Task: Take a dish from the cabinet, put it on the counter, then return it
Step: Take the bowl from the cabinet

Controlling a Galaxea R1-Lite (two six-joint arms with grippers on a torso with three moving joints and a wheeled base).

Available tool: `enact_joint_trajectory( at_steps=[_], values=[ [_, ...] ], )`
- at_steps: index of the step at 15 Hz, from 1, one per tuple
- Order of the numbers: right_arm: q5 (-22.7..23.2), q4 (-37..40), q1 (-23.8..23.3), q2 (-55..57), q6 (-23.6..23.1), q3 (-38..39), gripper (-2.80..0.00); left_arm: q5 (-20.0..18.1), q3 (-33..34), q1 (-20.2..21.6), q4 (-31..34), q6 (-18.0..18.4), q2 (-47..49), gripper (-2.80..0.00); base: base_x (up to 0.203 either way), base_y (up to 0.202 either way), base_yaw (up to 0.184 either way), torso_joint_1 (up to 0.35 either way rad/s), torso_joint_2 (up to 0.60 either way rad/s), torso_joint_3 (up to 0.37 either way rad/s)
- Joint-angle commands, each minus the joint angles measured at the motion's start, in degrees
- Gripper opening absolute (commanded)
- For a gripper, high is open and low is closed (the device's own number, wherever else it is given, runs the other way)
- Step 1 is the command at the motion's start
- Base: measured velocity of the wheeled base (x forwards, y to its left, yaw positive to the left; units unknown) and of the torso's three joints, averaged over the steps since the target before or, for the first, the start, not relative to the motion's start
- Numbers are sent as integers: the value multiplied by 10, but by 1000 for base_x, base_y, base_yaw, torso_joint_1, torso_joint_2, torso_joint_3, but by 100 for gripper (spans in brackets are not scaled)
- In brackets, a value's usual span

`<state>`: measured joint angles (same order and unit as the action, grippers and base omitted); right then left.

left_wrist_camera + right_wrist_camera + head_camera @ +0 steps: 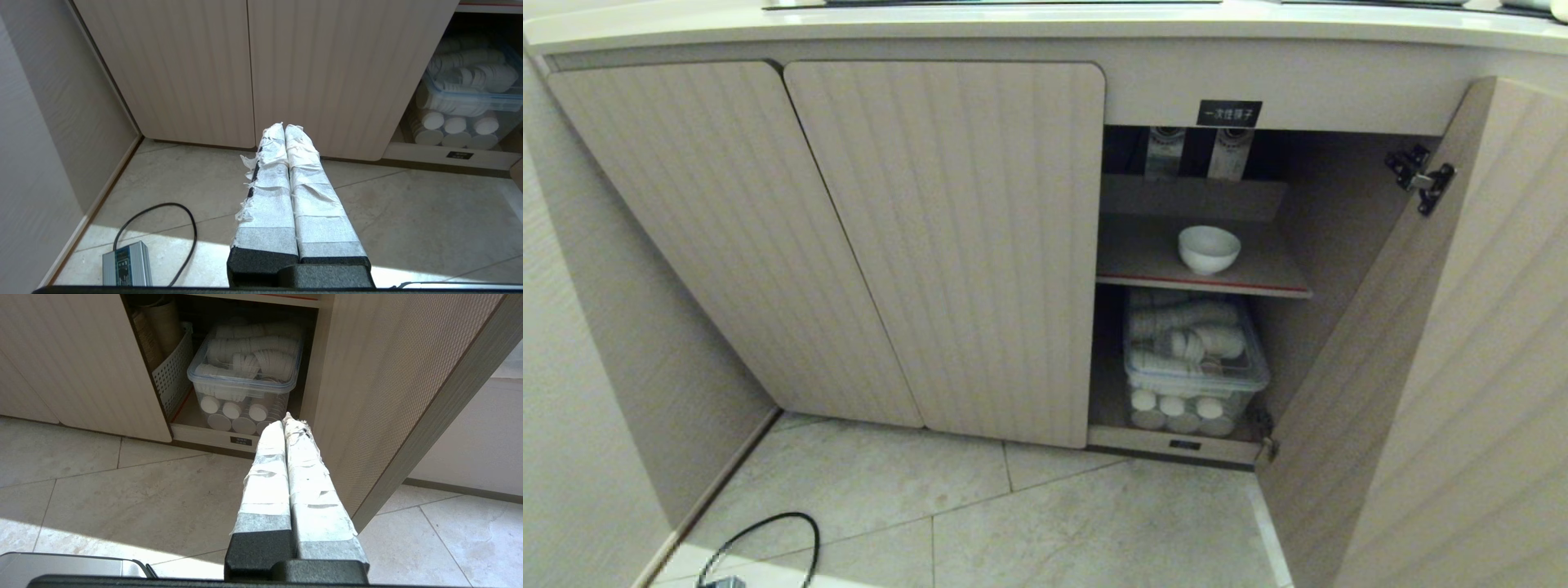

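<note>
On the upper shelf (1143, 253) of the open cabinet (947, 245) sits a white bowl (1209, 248); left hand (284, 127) and right hand (288, 419) hang low, fingers pressed together, empty.

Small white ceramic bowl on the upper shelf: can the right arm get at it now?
Probably yes: the small white ceramic bowl sits alone near the shelf's front, the door swung wide. The right claw is shut, low.

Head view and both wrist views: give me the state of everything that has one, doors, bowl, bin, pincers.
Right cabinet door: swung open.
Two left doors: closed.
White bowl: upright, looks empty, on the upper shelf.
Clear bin: lidded, on the cabinet floor, full of white cups.
Left pincer: shut, empty, low over the floor.
Right pincer: shut, empty, before the open compartment.
</note>
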<state>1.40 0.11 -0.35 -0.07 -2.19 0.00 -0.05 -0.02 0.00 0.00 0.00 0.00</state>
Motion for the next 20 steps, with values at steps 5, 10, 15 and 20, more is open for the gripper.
enact_joint_trajectory(
  at_steps=[5, 10, 15, 20],
  values=[
    [0, 0, 0, 1, 0, 0, -280, 0, 0, 0, 0, 0, 0, -280, 0, 0, 0, 0, 0, 0],
    [0, 0, 0, 1, 0, 0, -280, 0, 0, 0, 0, 0, 0, -280, 0, 0, 0, 0, 0, 0],
    [0, 0, 0, 1, 0, 0, -280, 0, 0, 0, 0, 1, 0, -280, 0, 0, 0, 0, 0, 0],
    [0, 0, 0, 1, 0, 0, -280, 0, 0, 0, 0, 1, 0, -280, 1, 136, -6, 2, 3, 2]
  ],
)
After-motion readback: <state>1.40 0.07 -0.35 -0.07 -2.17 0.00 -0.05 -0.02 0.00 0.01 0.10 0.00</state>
